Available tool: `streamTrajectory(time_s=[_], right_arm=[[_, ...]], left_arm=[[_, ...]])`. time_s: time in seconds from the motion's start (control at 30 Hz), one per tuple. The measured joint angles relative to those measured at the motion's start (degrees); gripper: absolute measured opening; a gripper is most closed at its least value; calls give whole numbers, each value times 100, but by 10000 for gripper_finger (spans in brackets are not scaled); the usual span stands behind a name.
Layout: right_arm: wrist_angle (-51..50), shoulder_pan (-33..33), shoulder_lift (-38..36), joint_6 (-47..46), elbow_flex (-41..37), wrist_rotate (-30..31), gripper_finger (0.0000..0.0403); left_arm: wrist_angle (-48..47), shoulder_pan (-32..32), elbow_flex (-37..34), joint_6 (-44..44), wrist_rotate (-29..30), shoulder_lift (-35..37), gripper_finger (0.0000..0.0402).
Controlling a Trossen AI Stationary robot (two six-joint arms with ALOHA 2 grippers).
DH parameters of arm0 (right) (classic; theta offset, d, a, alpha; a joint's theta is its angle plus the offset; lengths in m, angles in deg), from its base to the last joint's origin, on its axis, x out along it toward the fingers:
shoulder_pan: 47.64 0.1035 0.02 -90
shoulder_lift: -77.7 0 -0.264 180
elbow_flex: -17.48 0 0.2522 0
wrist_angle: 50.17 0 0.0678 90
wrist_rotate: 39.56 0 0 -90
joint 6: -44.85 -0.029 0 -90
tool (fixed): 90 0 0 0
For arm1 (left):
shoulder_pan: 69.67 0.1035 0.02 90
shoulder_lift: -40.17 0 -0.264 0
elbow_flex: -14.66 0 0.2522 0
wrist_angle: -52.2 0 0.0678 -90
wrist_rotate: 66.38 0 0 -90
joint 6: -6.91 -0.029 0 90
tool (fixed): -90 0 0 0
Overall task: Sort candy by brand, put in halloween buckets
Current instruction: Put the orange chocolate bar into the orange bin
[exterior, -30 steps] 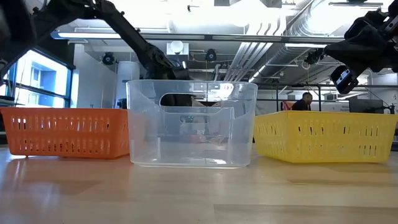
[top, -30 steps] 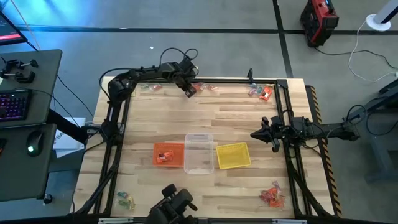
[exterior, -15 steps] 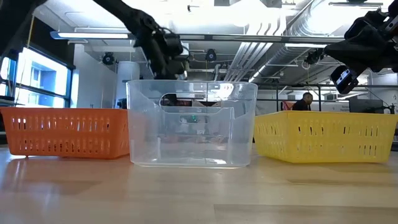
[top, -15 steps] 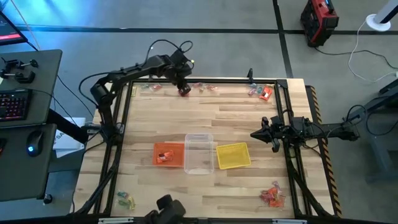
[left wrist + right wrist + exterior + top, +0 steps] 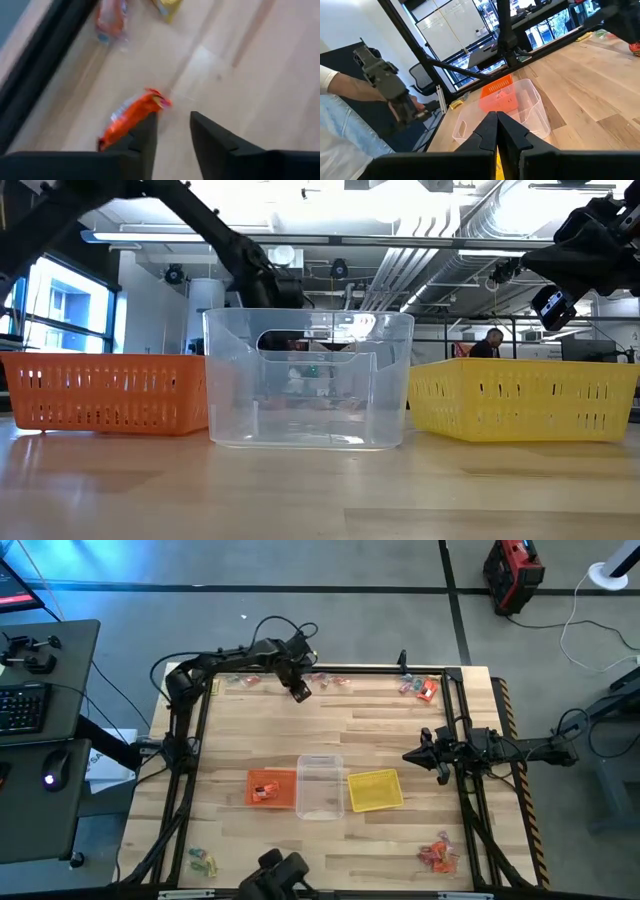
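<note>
- Left arm (image 5: pixel 225 662): matte black jointed links, thin black cable looping above the wrist.
- Left fingers (image 5: pixel 212 145): two dark, flat, wedge-shaped blades.
- Right arm (image 5: pixel 520 751): black links, boxy wrist housing.
- Right fingers (image 5: pixel 512 135): dark, tapered, smooth.

The right tool (image 5: pixel 497 131), fingers together, points over the wooden table (image 5: pixel 580 90) toward the clear tub (image 5: pixel 520 107) and orange tub (image 5: pixel 496 95).

Blurred orange candy (image 5: pixel 131 118), part hidden behind left pincer (image 5: pixel 172 131)
</note>
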Motion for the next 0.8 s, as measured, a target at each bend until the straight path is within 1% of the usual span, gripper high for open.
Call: streamTrajectory(time_s=[0.13, 0.27, 0.47, 0.6, 0.67, 0.73, 0.8], right_arm=[[-2, -2, 0, -1, 0, -2, 0], [-2, -1, 0, 0, 0, -2, 0], [-1, -1, 0, 1, 1, -2, 0], [-3, -1, -1, 0, 0, -1, 0], [0, 0, 0, 1, 0, -1, 0], [-3, -2, -1, 1, 0, -1, 0], [0, -2, -2, 1, 0, 0, 0]], left_arm=[[-22, 68, 357, -210, 44, -375, 151], [12, 76, 626, -292, 43, -506, 162], [-191, 76, 629, -455, 73, -705, 163], [-236, 76, 633, -477, 352, -794, 163], [-246, 76, 629, -518, 380, -795, 163], [-199, 76, 632, -523, 411, -761, 157], [-230, 76, 632, -527, 430, -753, 136]])
